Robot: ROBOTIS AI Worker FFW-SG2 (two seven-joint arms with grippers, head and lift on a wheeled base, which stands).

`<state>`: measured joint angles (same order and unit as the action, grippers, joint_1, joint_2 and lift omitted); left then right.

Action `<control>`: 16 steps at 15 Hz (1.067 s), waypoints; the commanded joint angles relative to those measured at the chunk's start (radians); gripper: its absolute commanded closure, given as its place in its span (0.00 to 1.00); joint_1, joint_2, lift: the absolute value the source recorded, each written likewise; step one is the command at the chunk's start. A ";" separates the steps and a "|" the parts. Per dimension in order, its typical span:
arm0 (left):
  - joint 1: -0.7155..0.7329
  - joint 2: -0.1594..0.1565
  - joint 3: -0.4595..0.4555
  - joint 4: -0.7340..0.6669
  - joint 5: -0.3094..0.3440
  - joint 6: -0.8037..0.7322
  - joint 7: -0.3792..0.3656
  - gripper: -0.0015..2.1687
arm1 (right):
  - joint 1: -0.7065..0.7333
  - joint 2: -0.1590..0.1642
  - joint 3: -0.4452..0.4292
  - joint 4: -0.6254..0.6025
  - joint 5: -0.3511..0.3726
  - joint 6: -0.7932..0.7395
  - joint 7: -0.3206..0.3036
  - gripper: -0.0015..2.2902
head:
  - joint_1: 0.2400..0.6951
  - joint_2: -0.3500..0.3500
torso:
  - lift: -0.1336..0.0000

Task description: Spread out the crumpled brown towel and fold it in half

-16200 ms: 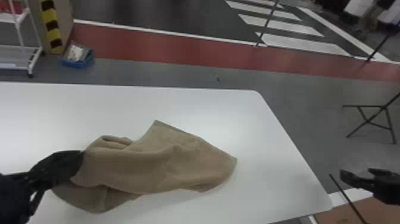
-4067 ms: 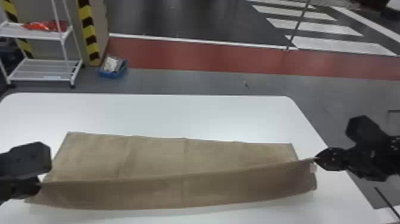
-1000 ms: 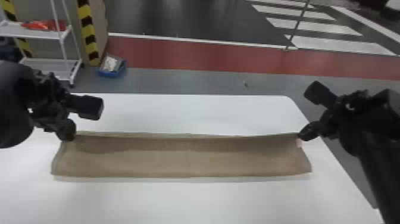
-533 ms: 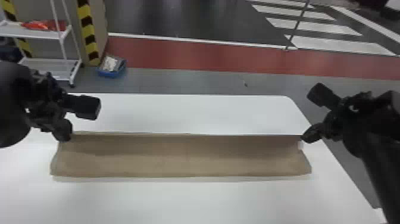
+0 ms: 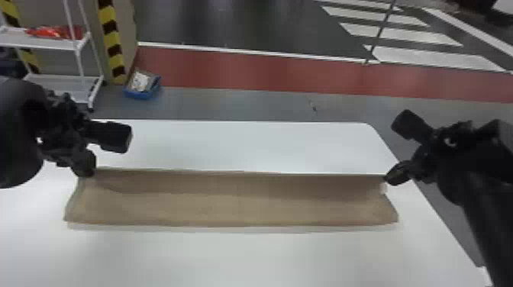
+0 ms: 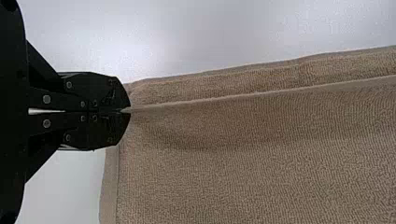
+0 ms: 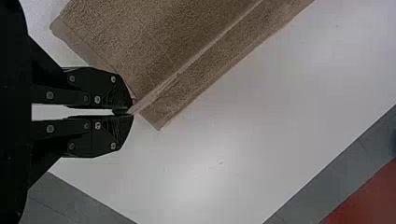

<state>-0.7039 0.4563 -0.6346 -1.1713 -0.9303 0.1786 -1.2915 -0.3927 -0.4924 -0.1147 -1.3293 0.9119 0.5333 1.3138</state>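
The brown towel (image 5: 236, 200) lies doubled over in a long strip across the white table, its fold along the near side. At the strip's far left corner is my left gripper (image 5: 87, 174); at the far right corner is my right gripper (image 5: 388, 178). In the left wrist view my left gripper (image 6: 125, 111) is shut on the edge of the towel's upper layer (image 6: 243, 121), with the lower layer's border just beyond. In the right wrist view my right gripper (image 7: 130, 112) pinches that same edge of the towel (image 7: 154, 51) near its corner.
The white table (image 5: 244, 255) has its right edge beneath my right arm. Beyond the table, on the floor, are a blue bin (image 5: 142, 87) and a white shelf rack (image 5: 57, 44) at the back left.
Since several seconds ago, both grippers have carried the towel's near edge away to the far side, doubling it over. Over the last second both have shifted very slightly, the right one inward.
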 commanded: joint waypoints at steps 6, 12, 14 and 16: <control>0.009 0.007 0.006 -0.007 0.056 0.051 0.101 0.09 | -0.009 0.000 -0.005 0.009 -0.005 0.003 -0.019 0.46 | 1.00 0.19 | 0.07; 0.007 0.016 0.015 -0.014 0.076 0.057 0.127 0.07 | -0.009 0.006 -0.003 0.010 -0.005 0.000 -0.019 0.46 | 1.00 0.20 | 0.07; 0.007 0.022 0.015 -0.018 0.077 0.066 0.127 0.07 | -0.011 0.006 -0.003 0.013 -0.005 -0.003 -0.034 0.46 | 1.00 0.20 | 0.07; 0.009 0.022 0.016 -0.024 0.077 0.069 0.126 0.07 | -0.012 0.008 0.003 0.019 -0.002 0.000 -0.045 0.46 | 1.00 0.21 | 0.07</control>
<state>-0.6957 0.4783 -0.6192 -1.1922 -0.8530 0.2464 -1.1648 -0.4041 -0.4859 -0.1163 -1.3146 0.9072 0.5317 1.2722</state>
